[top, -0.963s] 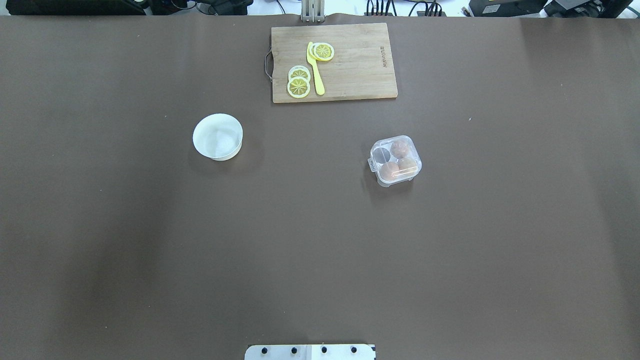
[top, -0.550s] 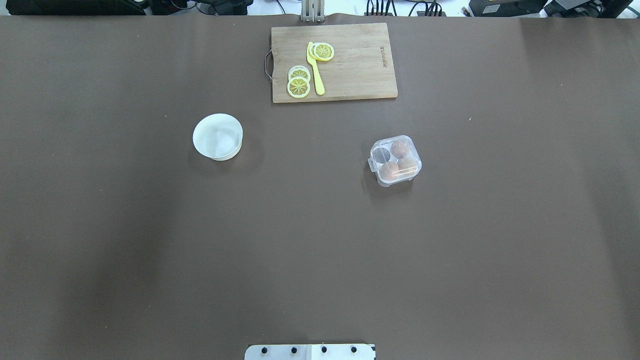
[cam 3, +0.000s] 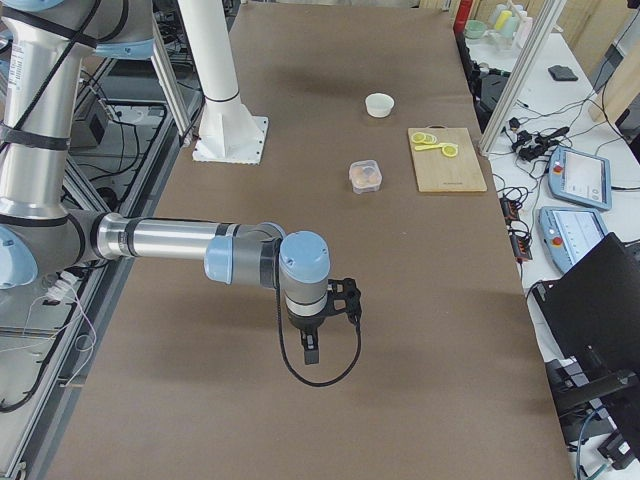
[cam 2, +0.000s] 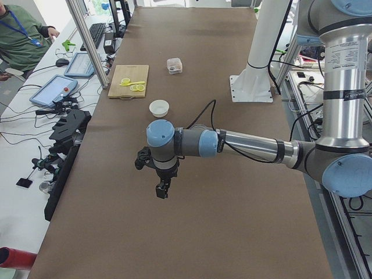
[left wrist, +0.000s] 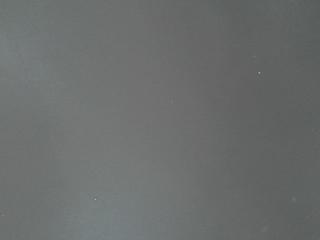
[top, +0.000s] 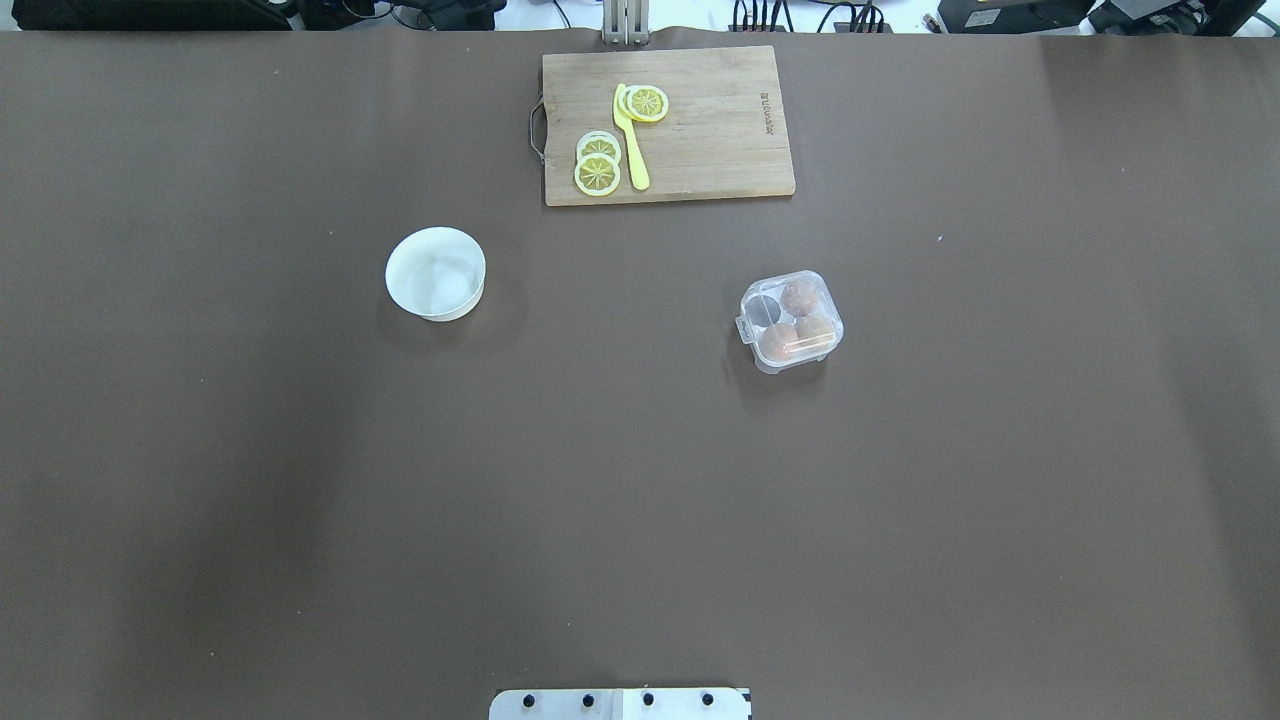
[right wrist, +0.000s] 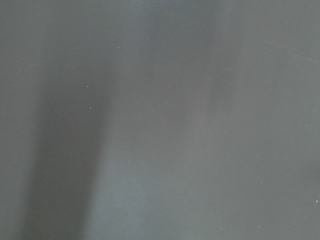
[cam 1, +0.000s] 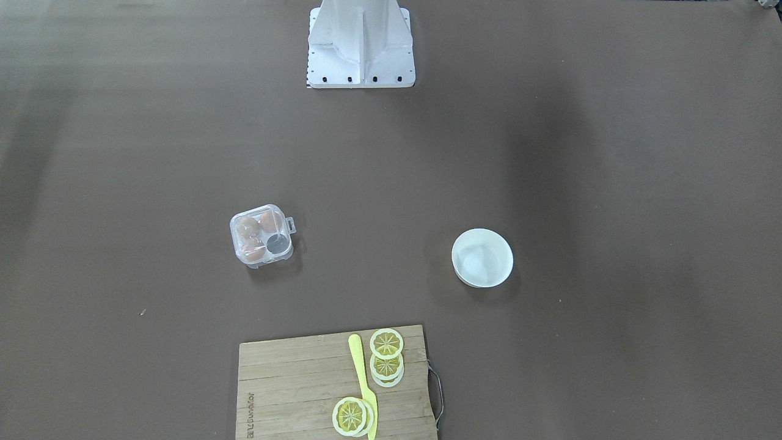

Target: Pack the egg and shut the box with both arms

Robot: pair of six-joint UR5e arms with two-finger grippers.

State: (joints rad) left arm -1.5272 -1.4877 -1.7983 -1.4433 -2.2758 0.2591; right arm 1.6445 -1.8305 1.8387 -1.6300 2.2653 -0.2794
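The clear plastic box (top: 790,322) sits right of the table's middle, its lid down over the cells and the latch tab on its left side. Three light-brown eggs (top: 799,296) fill three cells, and I cannot tell the egg apart from the others. The far-left cell (top: 765,309) shows grey. Both arms show only in the side views. My left gripper (cam 2: 161,190) hangs over bare table far from the box (cam 2: 174,65). My right gripper (cam 3: 311,352) hangs likewise, far from the box (cam 3: 365,175). I cannot tell whether either is open or shut.
A white bowl (top: 435,273) stands left of the middle. A wooden cutting board (top: 720,130) at the far edge carries lemon slices (top: 597,172) and a yellow knife (top: 630,140). The white pedestal (cam 1: 360,43) stands at the robot's side. A person (cam 2: 23,40) sits beyond the table.
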